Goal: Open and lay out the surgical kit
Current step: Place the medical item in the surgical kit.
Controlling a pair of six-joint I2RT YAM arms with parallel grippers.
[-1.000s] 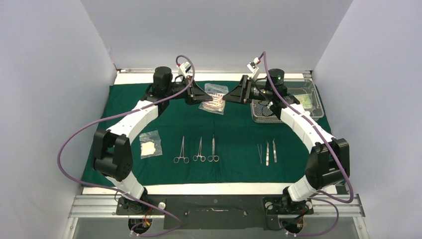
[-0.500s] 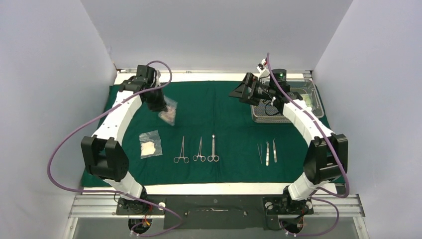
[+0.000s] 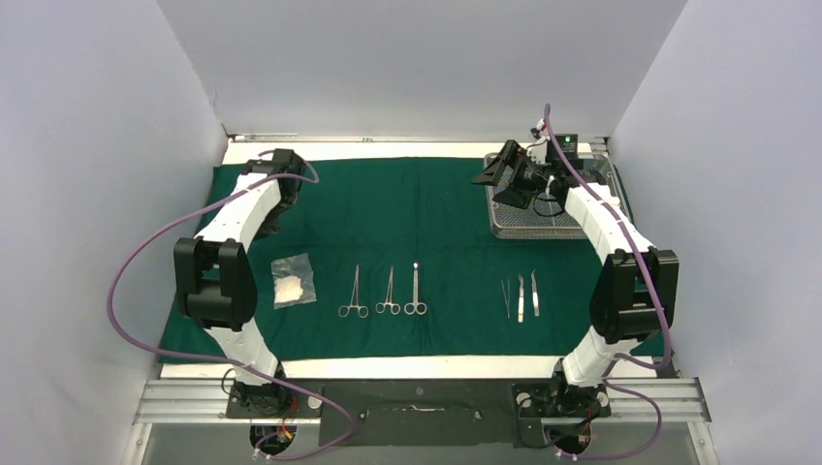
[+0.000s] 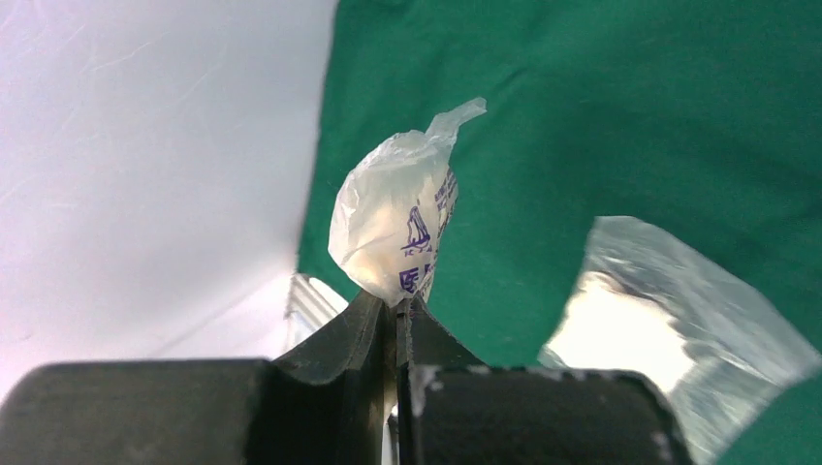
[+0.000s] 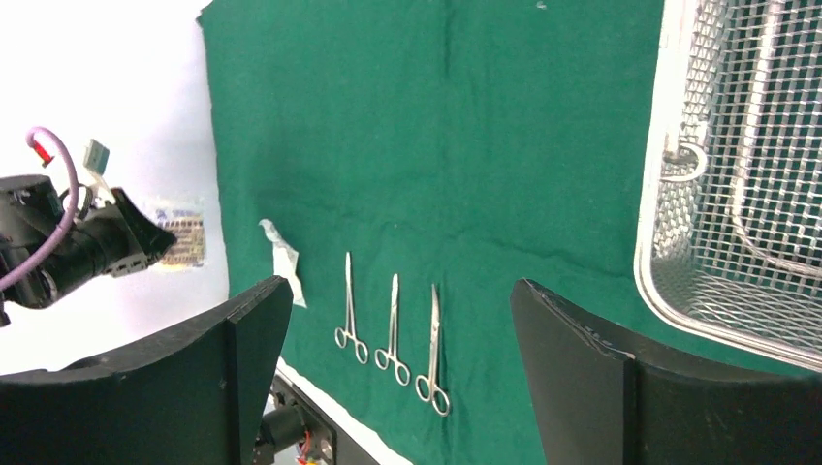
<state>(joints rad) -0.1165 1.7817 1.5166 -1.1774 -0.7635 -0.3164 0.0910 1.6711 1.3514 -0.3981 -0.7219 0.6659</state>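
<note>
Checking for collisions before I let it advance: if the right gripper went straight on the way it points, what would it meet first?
Probably the cloth, near the three forceps; depth is unclear. The right gripper is open, and the tray lies off to one side.

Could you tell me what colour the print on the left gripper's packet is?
Purple; the packet shows best in the left wrist view.

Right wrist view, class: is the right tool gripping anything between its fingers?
No: the right tool stands wide open, and only the green cloth and three ring-handled instruments show in the gap between its fingers.
</note>
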